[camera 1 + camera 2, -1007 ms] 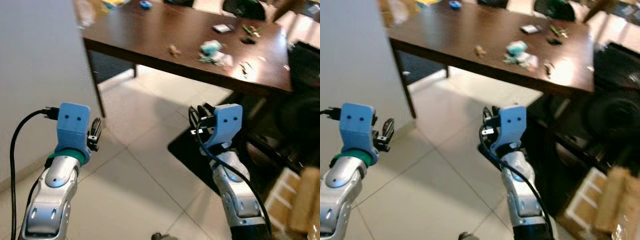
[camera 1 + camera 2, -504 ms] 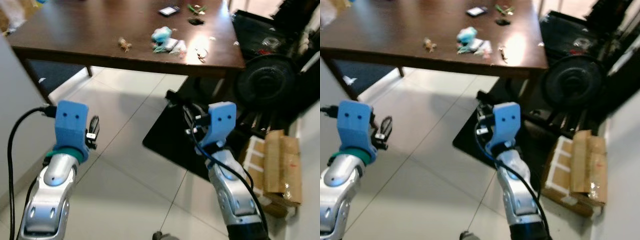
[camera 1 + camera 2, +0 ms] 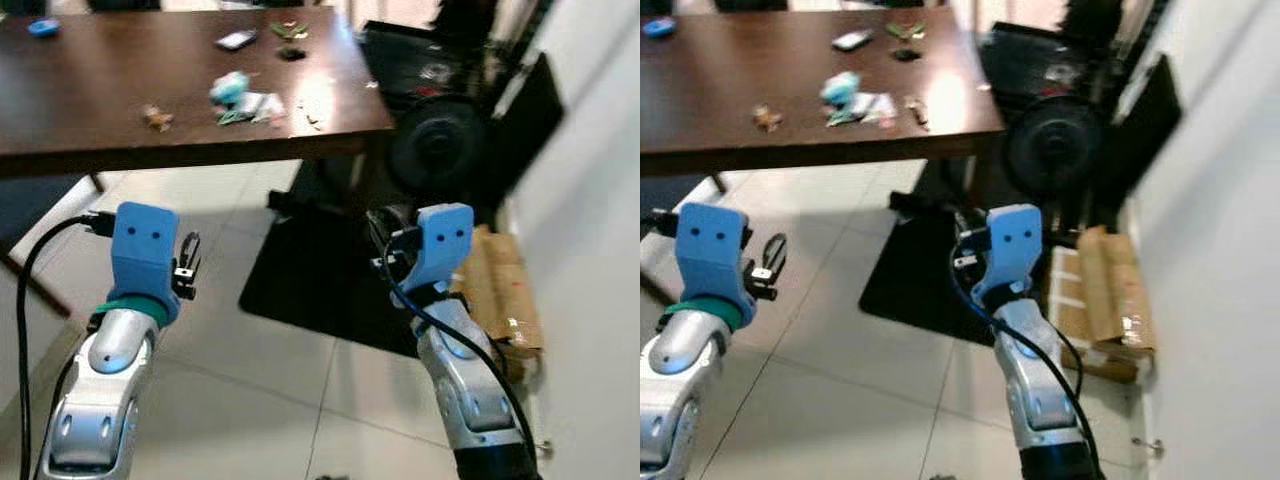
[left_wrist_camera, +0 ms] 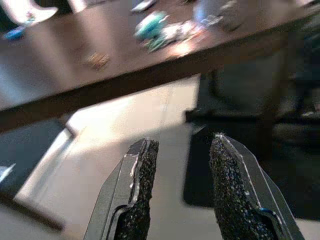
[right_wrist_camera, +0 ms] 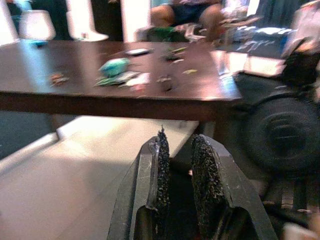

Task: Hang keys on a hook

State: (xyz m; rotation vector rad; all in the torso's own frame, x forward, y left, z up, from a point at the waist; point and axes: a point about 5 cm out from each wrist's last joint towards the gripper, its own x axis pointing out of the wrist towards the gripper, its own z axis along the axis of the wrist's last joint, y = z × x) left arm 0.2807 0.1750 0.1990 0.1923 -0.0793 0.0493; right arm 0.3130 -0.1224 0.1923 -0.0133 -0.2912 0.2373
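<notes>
Now view swung right: table farther left, cardboard box too.

**First speaker:** Where are the keys?

**Second speaker:** A small, dark, slim bunch of what look like metal keys lies flat on the long dark brown wooden table. It is toward the table's right end, not far from the near edge, beside a bright patch of glare on the wood.

**First speaker:** What can you make out of them?

**Second speaker:** Very little, because they are tiny and blurred. They form a thin, elongated shape lying at a slight slant. I cannot tell single keys or a ring apart.

**First speaker:** Is anything touching them?

**Second speaker:** They lie free on the tabletop. A teal lump with pale paper scraps sits near, to their left, and apart from them.
</notes>
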